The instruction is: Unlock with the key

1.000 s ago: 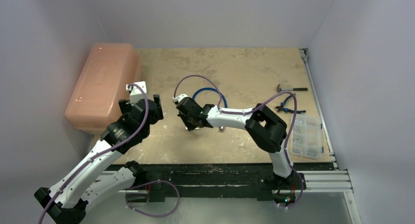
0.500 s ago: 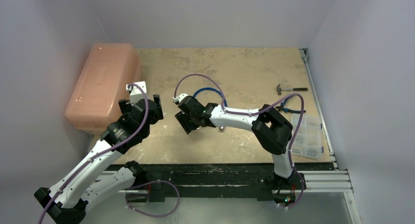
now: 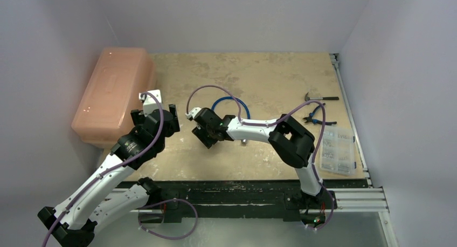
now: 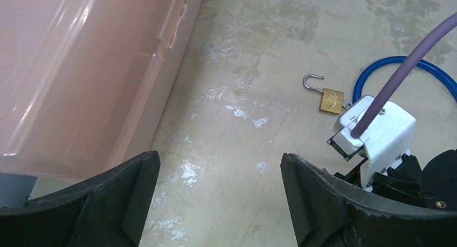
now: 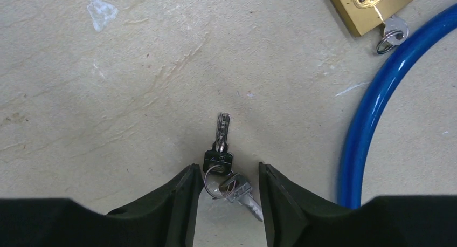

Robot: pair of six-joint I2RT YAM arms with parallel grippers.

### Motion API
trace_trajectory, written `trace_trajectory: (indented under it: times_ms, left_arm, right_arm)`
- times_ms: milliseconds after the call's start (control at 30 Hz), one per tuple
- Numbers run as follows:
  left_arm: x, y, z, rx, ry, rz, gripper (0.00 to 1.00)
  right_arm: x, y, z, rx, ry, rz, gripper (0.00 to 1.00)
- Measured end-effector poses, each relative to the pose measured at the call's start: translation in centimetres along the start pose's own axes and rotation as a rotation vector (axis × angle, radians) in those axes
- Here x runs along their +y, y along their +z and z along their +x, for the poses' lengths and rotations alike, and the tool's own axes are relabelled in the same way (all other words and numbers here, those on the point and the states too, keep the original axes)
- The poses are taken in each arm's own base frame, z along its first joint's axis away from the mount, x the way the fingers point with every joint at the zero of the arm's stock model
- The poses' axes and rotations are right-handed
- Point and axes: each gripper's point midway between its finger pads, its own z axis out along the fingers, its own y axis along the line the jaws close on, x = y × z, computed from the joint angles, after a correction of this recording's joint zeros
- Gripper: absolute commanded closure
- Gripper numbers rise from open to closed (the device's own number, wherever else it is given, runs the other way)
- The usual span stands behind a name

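Plain walls close the space on three sides: a left wall (image 3: 48, 53), a back wall (image 3: 232, 15) and a right wall (image 3: 404, 69), all pale lilac-grey under soft, even light. The table (image 3: 269, 69) has a beige, mottled top with whitish scuffs (clearest in the wrist views). An aluminium rail (image 3: 351, 125) runs along its right edge, and a second rail (image 3: 358, 201) crosses the near edge. Below that lies a dull grey surface (image 3: 242, 233).

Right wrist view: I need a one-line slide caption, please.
Right gripper open astride a key bunch lying on the table, with the brass padlock and blue cable just beyond.
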Motion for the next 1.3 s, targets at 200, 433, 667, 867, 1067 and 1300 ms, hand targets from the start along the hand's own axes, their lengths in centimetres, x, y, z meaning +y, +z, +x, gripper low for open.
trace_trajectory:
  times_ms: [200, 433, 667, 867, 1067, 1300]
  left_arm:
    - [-0.1, 0.1, 0.1, 0.004, 0.004, -0.002, 0.11]
    - [-0.1, 0.2, 0.2, 0.008, 0.009, -0.004, 0.11]
    - [-0.1, 0.2, 0.2, 0.01, 0.011, -0.005, 0.11]
    - [-0.1, 0.1, 0.1, 0.004, 0.004, -0.001, 0.11]
    - [0.0, -0.7, -0.5, -0.02, -0.036, 0.042, 0.11]
    - [-1.9, -1.4, 0.0, 0.017, -0.087, 0.154, 0.13]
  right_arm:
    - [0.3, 0.3, -0.4, -0.013, -0.016, -0.009, 0.87]
    - [0.2, 0.2, -1.3, -0.038, -0.016, -0.009, 1.0]
    - [0.1, -0.3, -1.2, -0.056, -0.006, -0.01, 1.0]
    - [-0.2, -2.2, -0.6, -0.071, 0.042, -0.03, 1.0]
    - [-0.1, -4.4, -1.2, -0.118, 0.093, -0.064, 1.0]
    - [-0.1, -7.8, -2.7, -0.206, 0.142, -0.089, 1.0]
